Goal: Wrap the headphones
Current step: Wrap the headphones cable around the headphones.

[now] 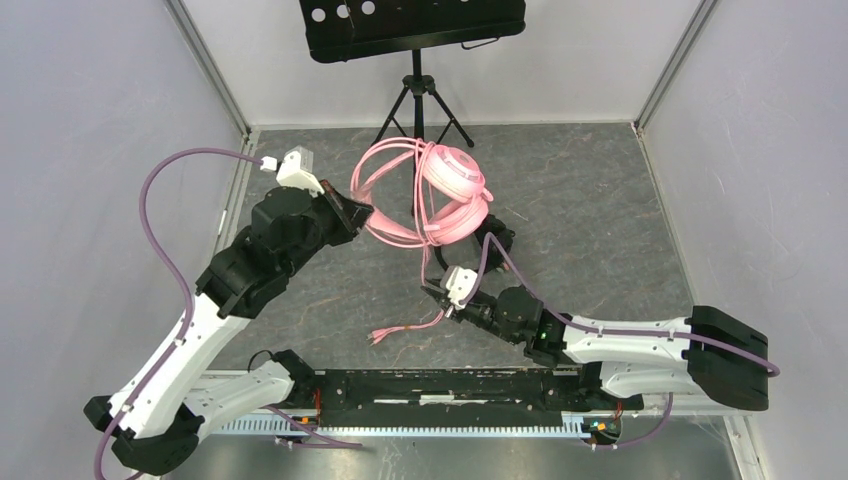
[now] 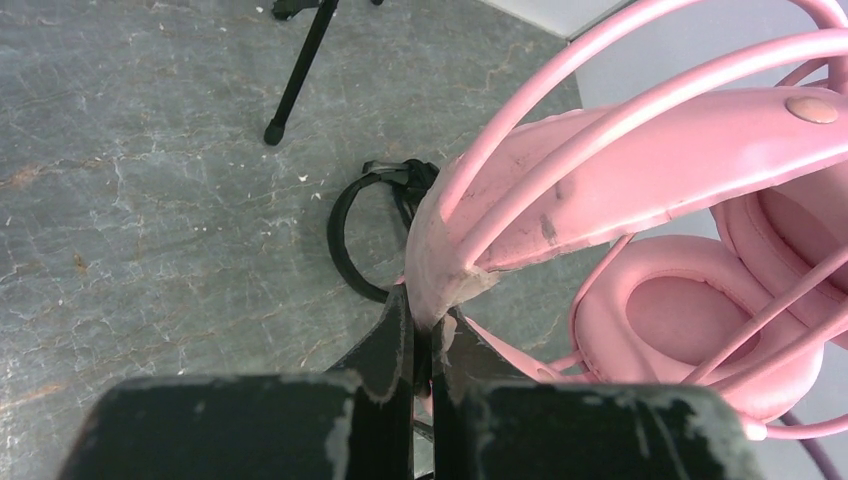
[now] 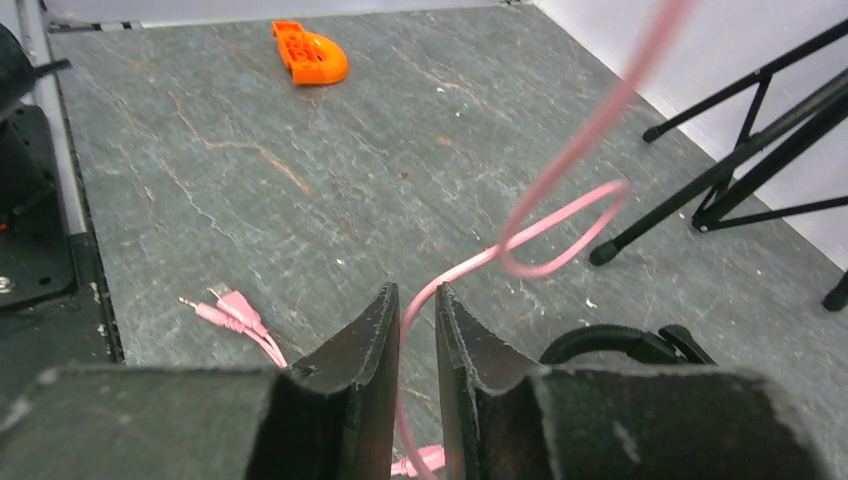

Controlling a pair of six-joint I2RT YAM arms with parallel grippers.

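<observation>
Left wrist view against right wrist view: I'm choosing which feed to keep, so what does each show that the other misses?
Only left wrist: the left claw pinching the pink headphones by the headband, padded cups beside it. Only right wrist: the right claw, fingers parted around the pink cable, the cable's plugs on the grey table, an orange piece farther off. Both: stretches of that cable, the table, the black headphones lying on it, the stand's legs.

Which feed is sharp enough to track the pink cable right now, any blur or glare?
Top external: evenly lit, no glare, pink headphones and cable sharp. Left wrist: headband close to the lens, scuffs readable, table crisp. Right wrist: cable blurs towards the top edge, sharper near the right tool.
</observation>
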